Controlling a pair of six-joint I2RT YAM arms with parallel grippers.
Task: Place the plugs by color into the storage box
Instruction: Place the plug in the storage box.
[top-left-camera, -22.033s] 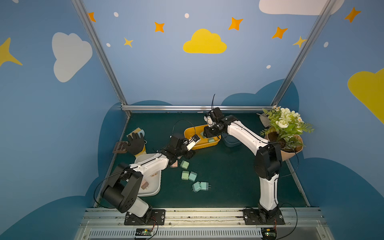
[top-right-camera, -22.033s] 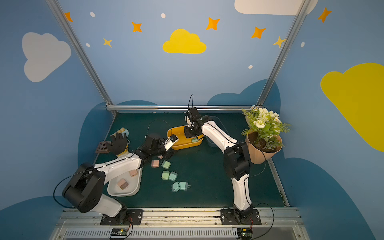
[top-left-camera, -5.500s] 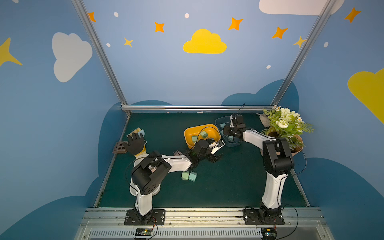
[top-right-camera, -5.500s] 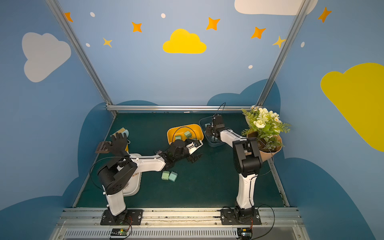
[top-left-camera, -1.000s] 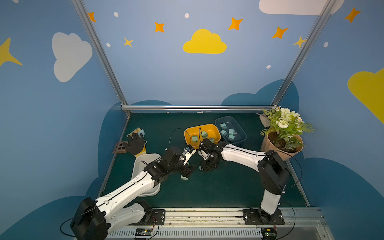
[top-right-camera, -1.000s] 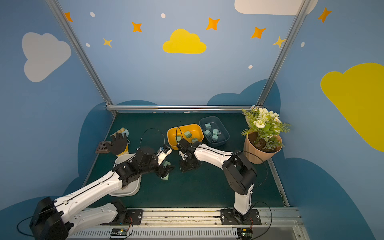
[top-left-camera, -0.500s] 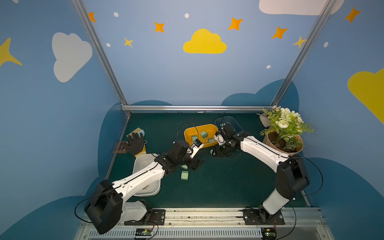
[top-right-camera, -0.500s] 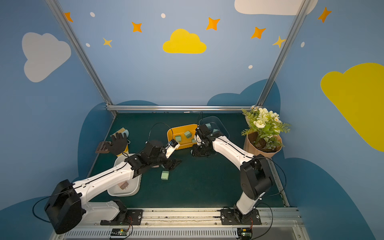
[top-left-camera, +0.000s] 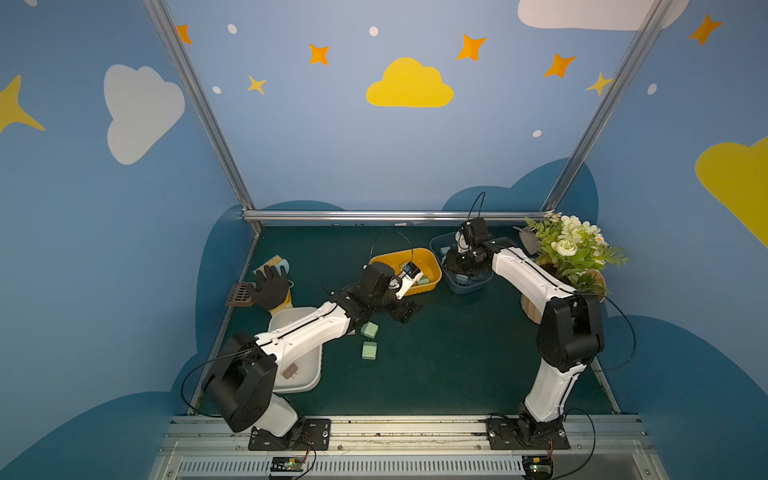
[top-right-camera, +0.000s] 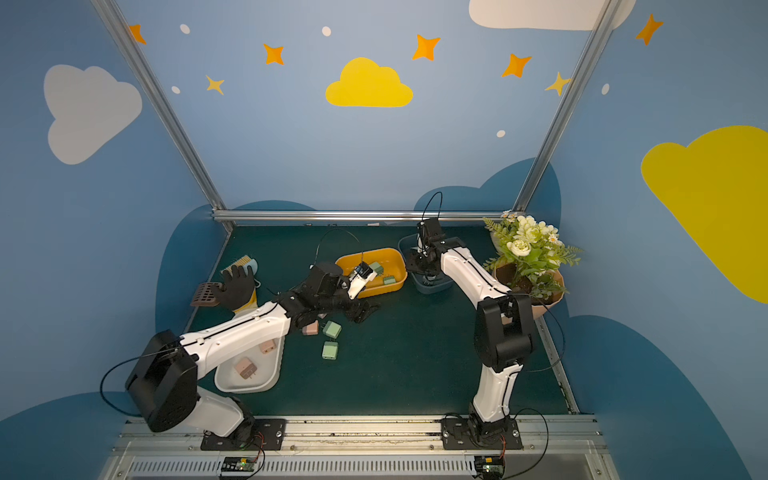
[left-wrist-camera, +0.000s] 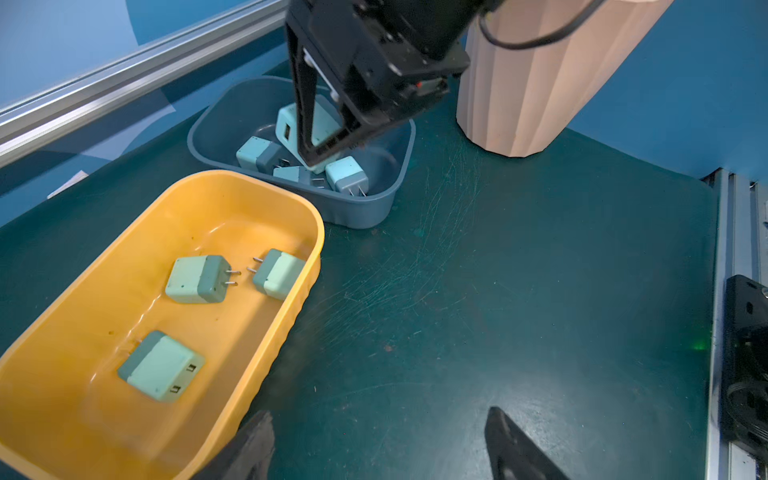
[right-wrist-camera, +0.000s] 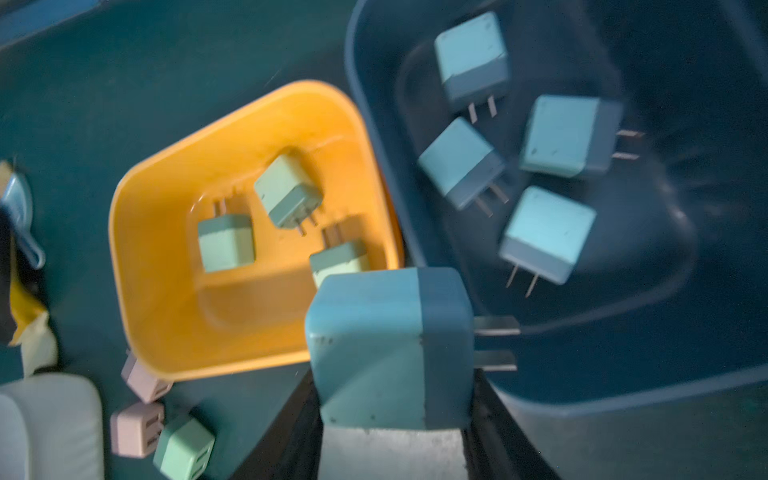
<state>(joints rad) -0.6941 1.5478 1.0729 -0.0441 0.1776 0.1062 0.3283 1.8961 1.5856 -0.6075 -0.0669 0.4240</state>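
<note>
R gripper (right-wrist-camera: 390, 415) clamping teal plug (right-wrist-camera: 374, 332) over blue bin (left-wrist-camera: 353, 210), L gripper (left-wrist-camera: 378, 419) spread wide, green mat (left-wrist-camera: 498, 291) (scuffed), cloud-painted walls (top-left-camera: 332, 145).

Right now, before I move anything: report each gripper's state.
Left gripper: open, holding nothing.
Right gripper: shut on a teal-blue plug, over the blue bin.

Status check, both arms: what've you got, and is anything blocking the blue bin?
Left gripper open, empty, beside yellow bin. Right gripper shut on blue plug, over blue bin. Nothing blocking; green plugs and pink plugs loose on mat.
</note>
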